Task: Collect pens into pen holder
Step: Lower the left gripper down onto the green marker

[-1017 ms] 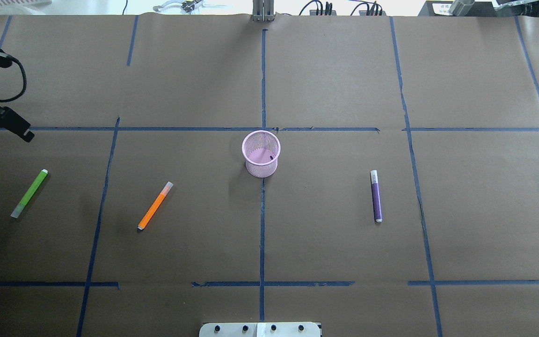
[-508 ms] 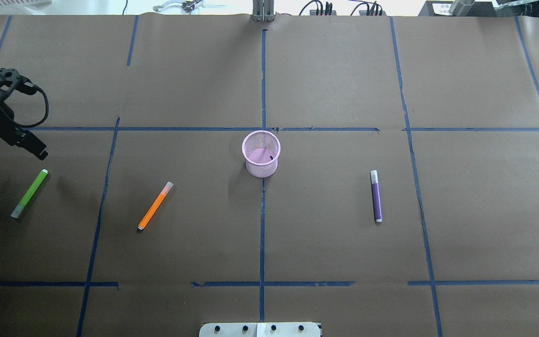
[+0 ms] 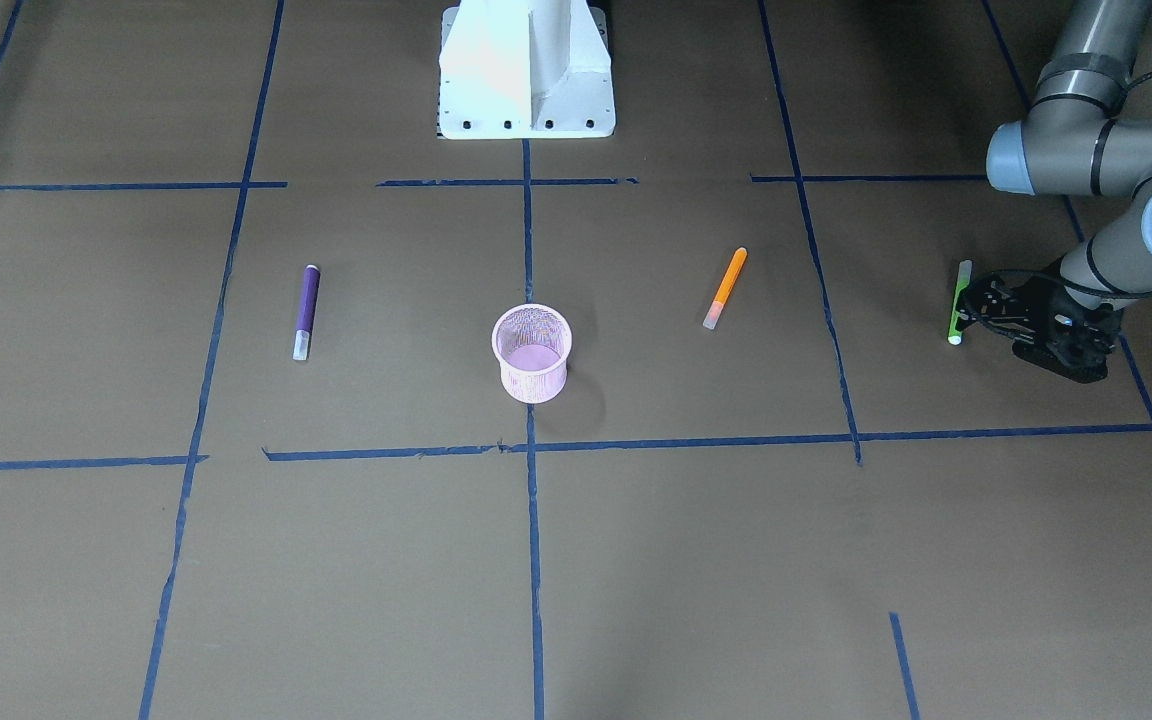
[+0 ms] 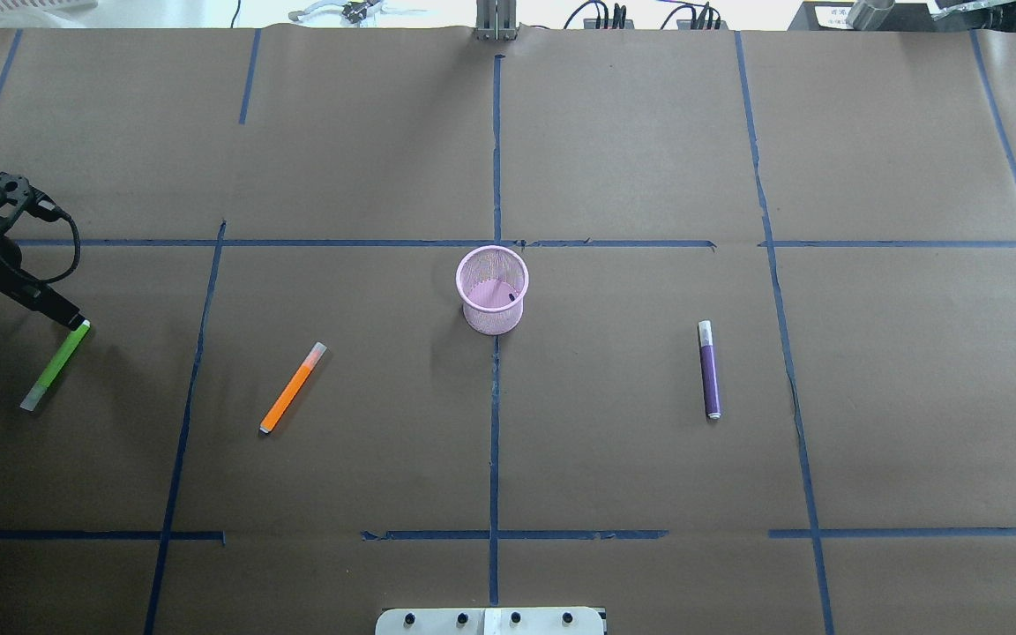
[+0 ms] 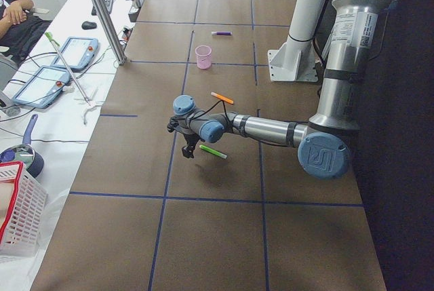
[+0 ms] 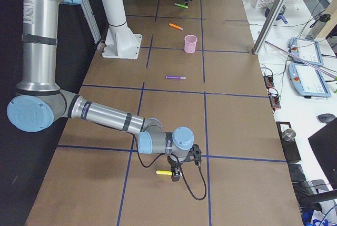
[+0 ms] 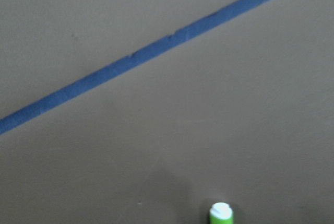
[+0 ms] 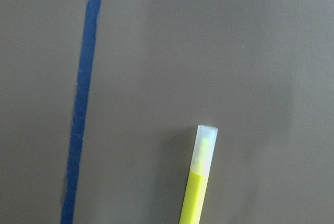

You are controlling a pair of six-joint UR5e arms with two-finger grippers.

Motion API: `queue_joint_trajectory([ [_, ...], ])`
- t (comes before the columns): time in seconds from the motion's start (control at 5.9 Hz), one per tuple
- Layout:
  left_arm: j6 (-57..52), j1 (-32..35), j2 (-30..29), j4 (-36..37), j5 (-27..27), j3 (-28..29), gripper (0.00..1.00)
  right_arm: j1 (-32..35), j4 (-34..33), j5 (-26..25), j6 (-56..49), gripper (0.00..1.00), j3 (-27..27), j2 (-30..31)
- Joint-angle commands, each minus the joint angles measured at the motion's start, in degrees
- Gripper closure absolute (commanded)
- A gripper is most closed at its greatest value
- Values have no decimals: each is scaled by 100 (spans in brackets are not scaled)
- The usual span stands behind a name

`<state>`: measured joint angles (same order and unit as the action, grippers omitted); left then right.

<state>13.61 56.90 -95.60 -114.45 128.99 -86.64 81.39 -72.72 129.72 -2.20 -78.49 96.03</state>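
Green pen (image 4: 55, 367) lies just beside left hand (image 4: 72, 319).

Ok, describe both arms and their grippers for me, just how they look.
The left arm and right arm are silver-grey tubes with pale blue caps on the round joints. The left gripper and right gripper are small and black, each with a thin black cable looping loose off the wrist. No markings are readable.

The left arm (image 3: 1086, 160) and the right arm (image 6: 100, 114) are silver-grey tubes with pale blue joint caps. The left gripper (image 4: 74, 317) is black, with a looping black cable (image 4: 78, 247). The base (image 3: 526, 70) is white.
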Motion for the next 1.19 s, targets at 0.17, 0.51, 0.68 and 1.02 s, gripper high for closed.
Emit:
queue_joint_trajectory([
  [0.17,229,-309,208,-621,-424,-11,0,0,-5,1,0,0,1,-14],
  [0.51,247,-381,269,-640,-515,-142,0,0,3,1,0,0,1,-14],
  [0.68,247,-381,418,-640,-515,-326,0,0,-5,1,0,0,1,-14],
  [1.02,256,-381,454,-631,-515,-433,0,0,-5,1,0,0,9,-14],
])
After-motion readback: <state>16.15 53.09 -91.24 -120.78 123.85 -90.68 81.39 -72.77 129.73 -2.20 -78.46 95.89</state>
